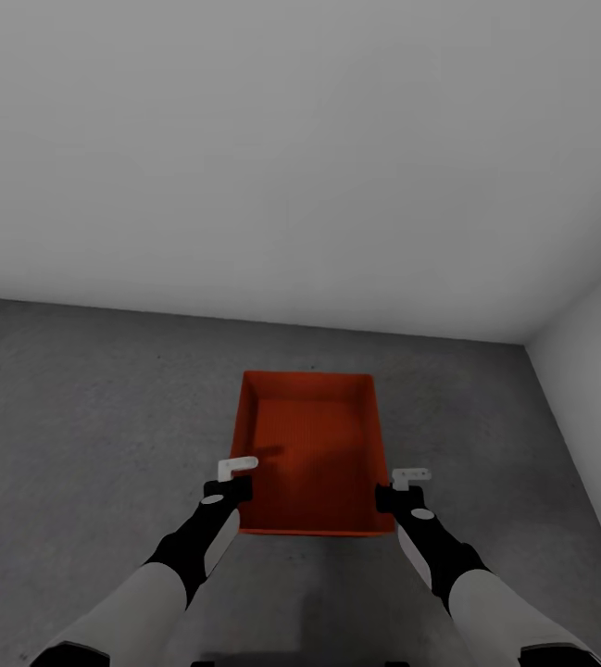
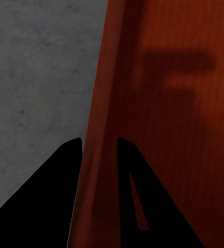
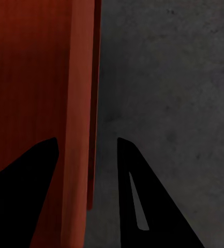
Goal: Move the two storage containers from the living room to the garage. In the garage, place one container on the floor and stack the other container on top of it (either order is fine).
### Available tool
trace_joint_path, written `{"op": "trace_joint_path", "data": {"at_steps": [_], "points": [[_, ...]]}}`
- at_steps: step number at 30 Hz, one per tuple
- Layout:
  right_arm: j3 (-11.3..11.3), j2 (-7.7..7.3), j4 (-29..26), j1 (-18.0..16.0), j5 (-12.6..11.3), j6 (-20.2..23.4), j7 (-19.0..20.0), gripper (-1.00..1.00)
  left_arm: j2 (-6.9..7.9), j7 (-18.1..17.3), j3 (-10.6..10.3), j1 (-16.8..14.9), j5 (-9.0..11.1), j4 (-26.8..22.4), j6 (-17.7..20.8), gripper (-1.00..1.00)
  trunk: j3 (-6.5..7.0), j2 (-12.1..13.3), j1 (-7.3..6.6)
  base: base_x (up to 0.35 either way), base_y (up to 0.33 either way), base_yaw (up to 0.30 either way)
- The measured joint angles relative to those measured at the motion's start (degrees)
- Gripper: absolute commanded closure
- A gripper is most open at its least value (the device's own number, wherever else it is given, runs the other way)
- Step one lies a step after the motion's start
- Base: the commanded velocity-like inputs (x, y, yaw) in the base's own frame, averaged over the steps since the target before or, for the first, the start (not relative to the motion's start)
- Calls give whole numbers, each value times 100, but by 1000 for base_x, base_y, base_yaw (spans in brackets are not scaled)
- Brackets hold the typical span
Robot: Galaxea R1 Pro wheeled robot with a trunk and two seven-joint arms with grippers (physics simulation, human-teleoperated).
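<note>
Nearest the head camera, at the bottom of the frame, both of my forearms reach forward, black at the wrists and pale grey toward the elbows. At lower centre my left gripper (image 1: 236, 470) sits at the left wall of an orange-red storage container (image 1: 311, 445), and my right gripper (image 1: 409, 479) sits at its right wall, both near the container's near end. The container lies open-topped in the middle of the lower half, over the dark grey concrete floor (image 1: 87, 417). A pale grey wall (image 1: 291, 157) fills the upper half, and a second wall (image 1: 596, 408) meets it at the right edge, forming a corner.

Left wrist view: my two black fingers (image 2: 49, 206) rise from the bottom edge, one on either side of the container's wall (image 2: 99, 155). The wall stands in the gap between them, so this hand straddles it; whether the fingers press on it I cannot tell. Mottled floor (image 2: 39, 77) occupies the upper left, the container's shadowed interior the right.

Right wrist view: my fingers (image 3: 143, 201) straddle the opposite wall (image 3: 80, 129), with a clear gap on the floor side, so this hand is parted, not clamped. Container interior fills the left, floor (image 3: 168, 77) the right.
</note>
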Motion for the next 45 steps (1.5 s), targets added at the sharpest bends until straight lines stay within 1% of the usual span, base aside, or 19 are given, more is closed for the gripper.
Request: {"op": "trace_joint_path", "data": {"at_steps": [7, 19, 28, 39, 40, 45], "points": [[0, 0, 1, 0, -1, 0, 0, 100, 0, 0, 1, 0, -2, 0, 2, 100, -126, -281, 154, 0, 0, 0], [2, -1, -1, 0, -1, 0, 0, 100, -3, -1, 10, 0, -6, 2, -1, 100, -126, -282, 154, 0, 0, 0], [4, -3, 5, 0, -4, 0, 1, 100, -5, -1, 12, 0, -5, 9, -2, 100, -287, -642, 352, 0, 0, 0], [-2, 0, -1, 0, 1, 0, 1, 100, -2, 0, 6, 0, -4, -1, 1, 100, -288, -643, 352, 0, 0, 0], [-1, -1, 1, 0, 0, 0, 2, 100, -1, 1, -1, 0, 0, 0, 2, 100, -305, -682, 374, 0, 0, 0], [1, -1, -2, 0, -1, 0, 0, 100, -3, 0, 8, 0, -6, -1, 2, 100, -306, -683, 374, 0, 0, 0]]}}
